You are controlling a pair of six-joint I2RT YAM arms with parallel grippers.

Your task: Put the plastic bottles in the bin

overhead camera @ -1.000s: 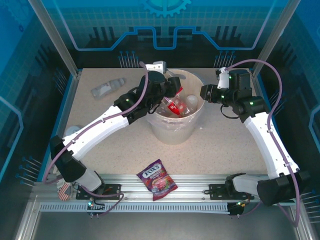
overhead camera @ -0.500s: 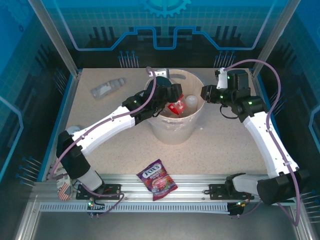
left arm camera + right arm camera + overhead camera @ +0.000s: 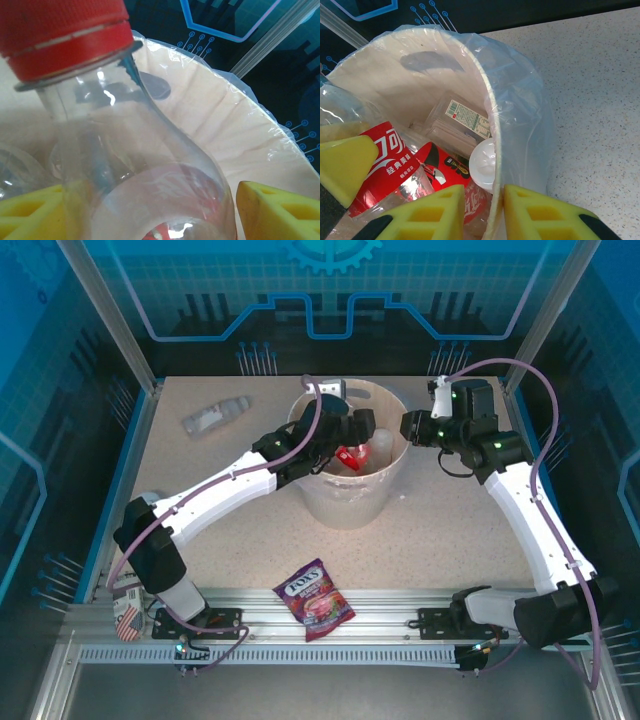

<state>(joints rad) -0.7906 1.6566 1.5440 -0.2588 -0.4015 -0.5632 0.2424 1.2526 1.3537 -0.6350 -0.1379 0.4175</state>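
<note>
**Over the bin (image 3: 350, 505): left jaws parted, right jaws on the rim**

From above, I see my left gripper (image 3: 352, 435) over the bin's mouth and my right gripper (image 3: 408, 426) at its rim. One clear bottle (image 3: 215, 414) lies on the table (image 3: 450, 530), well away from both. On the left wrist, the jaws stand parted around a red-capped bottle (image 3: 115, 115), one pad (image 3: 270, 210) clear of it. On the right wrist, the jaws pinch narrowly on the bin's wall, with red-labelled bottles (image 3: 390, 160) just beside them inside.
</note>
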